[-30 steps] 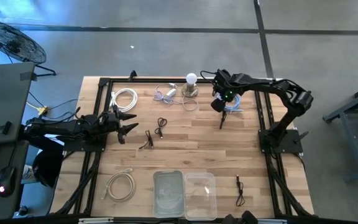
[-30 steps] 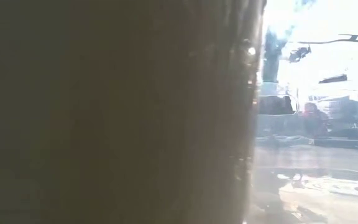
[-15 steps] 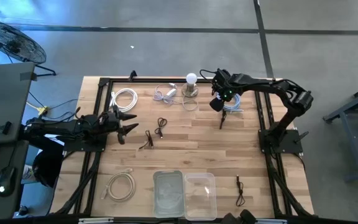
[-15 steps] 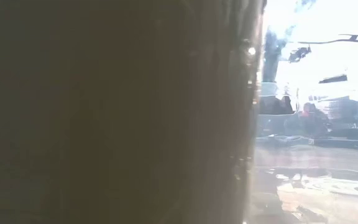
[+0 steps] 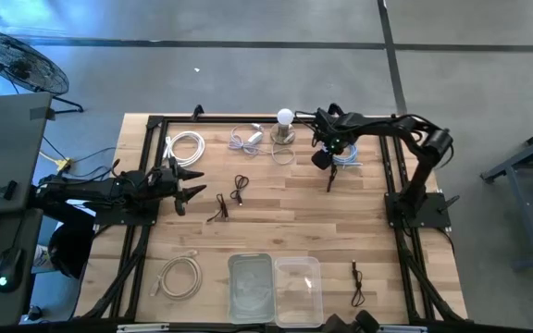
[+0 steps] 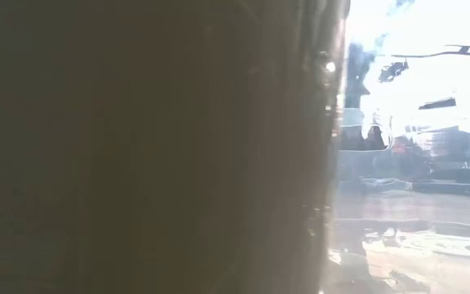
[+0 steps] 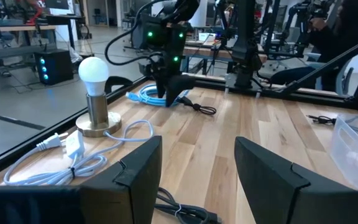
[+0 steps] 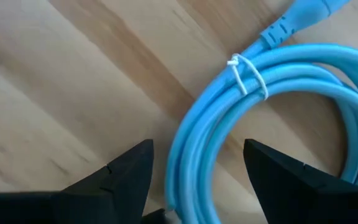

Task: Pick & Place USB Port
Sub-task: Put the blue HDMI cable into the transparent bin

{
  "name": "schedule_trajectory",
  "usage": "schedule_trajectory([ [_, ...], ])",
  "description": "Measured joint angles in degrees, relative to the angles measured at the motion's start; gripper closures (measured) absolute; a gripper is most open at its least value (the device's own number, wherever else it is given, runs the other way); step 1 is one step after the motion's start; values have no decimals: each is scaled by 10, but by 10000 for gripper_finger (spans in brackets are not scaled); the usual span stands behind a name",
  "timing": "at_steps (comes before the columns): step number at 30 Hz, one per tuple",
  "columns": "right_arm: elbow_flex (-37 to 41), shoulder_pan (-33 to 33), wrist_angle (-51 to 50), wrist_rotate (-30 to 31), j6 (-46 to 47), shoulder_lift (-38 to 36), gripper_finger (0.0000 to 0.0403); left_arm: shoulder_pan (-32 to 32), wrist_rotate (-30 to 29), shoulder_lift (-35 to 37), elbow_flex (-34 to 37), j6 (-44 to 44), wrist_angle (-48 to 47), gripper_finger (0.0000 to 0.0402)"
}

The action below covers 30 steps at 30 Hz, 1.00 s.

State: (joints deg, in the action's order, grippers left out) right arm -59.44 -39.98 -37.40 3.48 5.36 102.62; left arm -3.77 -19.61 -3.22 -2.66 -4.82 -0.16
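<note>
The right gripper (image 5: 323, 159) has dropped lower than a second ago, its elbow folded down; its jaws stand wide astride the coiled blue cable (image 8: 272, 93) on the desk (image 5: 276, 222); the left gripper (image 5: 191, 181) waits unmoved at the desk's left edge, jaws parted, empty.

The dark right arm (image 5: 391, 125) now stretches flatter and lower across the far side of the wooden table than a second ago, its elbow dropped. Its open gripper (image 5: 322, 157) has sunk toward the coiled light-blue cable (image 5: 345, 157), straddling the coil's edge (image 8: 194, 155).
</note>
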Motion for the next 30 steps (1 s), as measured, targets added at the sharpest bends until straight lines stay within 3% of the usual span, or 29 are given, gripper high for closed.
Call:
schedule_trajectory([
  [4, 0, 0, 12, 2, -4, 4, 199, 0, 0, 0, 0, 0, 0, 204],
  [6, 0, 0, 17, 3, -14, 4, 250, 0, 0, 0, 0, 0, 0, 204],
  [9, 0, -1, 17, 5, -43, 4, 358, 0, 0, 0, 0, 0, 0, 204],
  [10, -1, -2, 18, 4, -51, 4, 374, 0, 0, 0, 0, 0, 0, 204],
  [22, 0, 10, 10, 31, -57, -33, 374, 0, 0, 0, 0, 0, 0, 204],
  [30, 0, 40, -30, 54, -66, -189, 374, 0, 0, 0, 0, 4, 0, 204],
])
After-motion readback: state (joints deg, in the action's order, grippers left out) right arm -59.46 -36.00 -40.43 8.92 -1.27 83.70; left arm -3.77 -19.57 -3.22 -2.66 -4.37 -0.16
